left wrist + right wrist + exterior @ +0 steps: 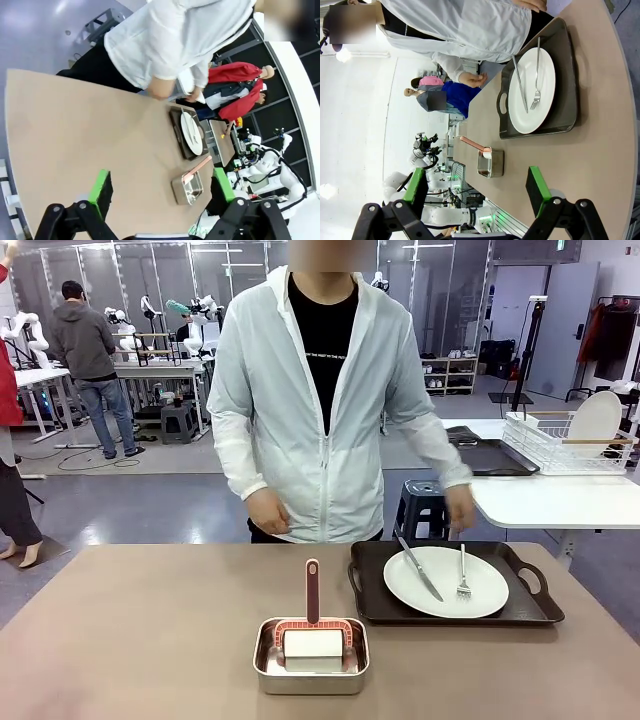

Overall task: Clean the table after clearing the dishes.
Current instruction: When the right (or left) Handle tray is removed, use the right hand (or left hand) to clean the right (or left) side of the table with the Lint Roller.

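One each of tray (368,592), plate (482,588), knife (420,571), fork (463,576), perhaps brush (313,641); left hand (160,184), right hand (476,184) spread.

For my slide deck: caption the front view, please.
Person stands behind the table; a plate with knife and fork sits on a dark tray, steel pan nearby.

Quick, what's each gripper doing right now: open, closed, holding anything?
Left gripper: open, holding nothing.
Right gripper: open, holding nothing.
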You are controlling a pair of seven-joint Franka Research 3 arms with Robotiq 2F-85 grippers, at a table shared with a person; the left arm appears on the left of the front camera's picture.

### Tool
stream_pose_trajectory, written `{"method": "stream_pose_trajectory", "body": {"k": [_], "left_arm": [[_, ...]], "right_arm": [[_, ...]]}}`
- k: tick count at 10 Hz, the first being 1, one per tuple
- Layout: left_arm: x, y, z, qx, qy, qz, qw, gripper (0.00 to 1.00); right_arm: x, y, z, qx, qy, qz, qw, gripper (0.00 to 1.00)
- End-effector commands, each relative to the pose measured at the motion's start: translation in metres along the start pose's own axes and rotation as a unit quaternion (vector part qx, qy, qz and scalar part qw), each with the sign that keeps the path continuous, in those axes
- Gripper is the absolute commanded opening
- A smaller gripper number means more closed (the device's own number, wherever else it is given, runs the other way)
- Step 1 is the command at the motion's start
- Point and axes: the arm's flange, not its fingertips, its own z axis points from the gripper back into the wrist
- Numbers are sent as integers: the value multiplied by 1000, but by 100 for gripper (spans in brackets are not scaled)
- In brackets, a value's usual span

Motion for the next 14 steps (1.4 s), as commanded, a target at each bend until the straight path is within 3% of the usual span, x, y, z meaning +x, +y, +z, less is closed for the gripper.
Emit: {"method": "stream_pose_trajectory", "body": {"k": [1, 14], "left_arm": [[2, -3, -8, -10, -12, -23, 1000, 100], [-3, 8, -2, 1, 1, -2, 1000, 100]], "right_arm": [[-2, 4, 0, 3, -2, 0, 1000, 100], [-2, 4, 0, 3, -2, 0, 1000, 100]]}}
